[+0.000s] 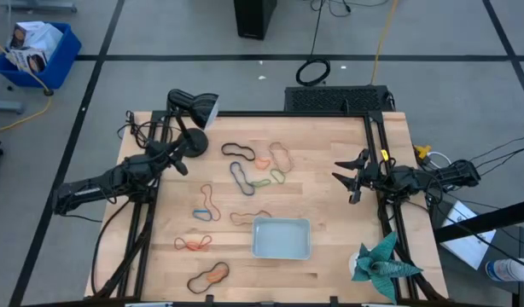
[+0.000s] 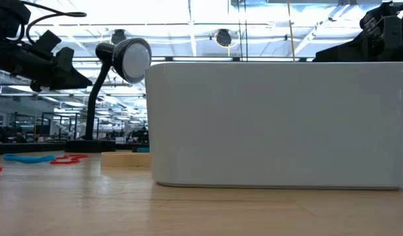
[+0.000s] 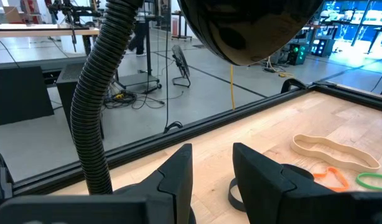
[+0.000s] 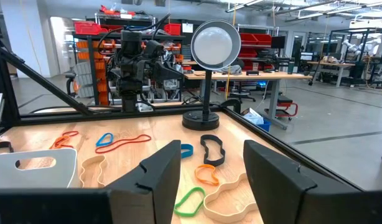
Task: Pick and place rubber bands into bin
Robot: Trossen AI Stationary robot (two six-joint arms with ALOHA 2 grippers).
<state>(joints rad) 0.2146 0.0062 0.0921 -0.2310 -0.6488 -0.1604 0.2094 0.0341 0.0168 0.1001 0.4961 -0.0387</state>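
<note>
Left gripper (image 1: 182, 162) hovering near the desk lamp's base (image 1: 194, 143) at the table's back left corner, fingers (image 3: 178, 177) parted, nothing between them. Right gripper (image 1: 351, 176) raised over the right side of the table (image 1: 330, 256), fingers (image 4: 157, 171) partly open, empty. Rubber bands (image 1: 245, 177) scattered loose across the middle and front left of the wood. Bin (image 1: 282, 238) near the front edge, right of centre, holding no bands. Teal paper figure (image 1: 380, 263) at the front right corner.

Both arms hover over opposite bench sides; left end effector (image 1: 182, 162) parted, empty; right end effector (image 1: 345, 175) partly open, empty.
</note>
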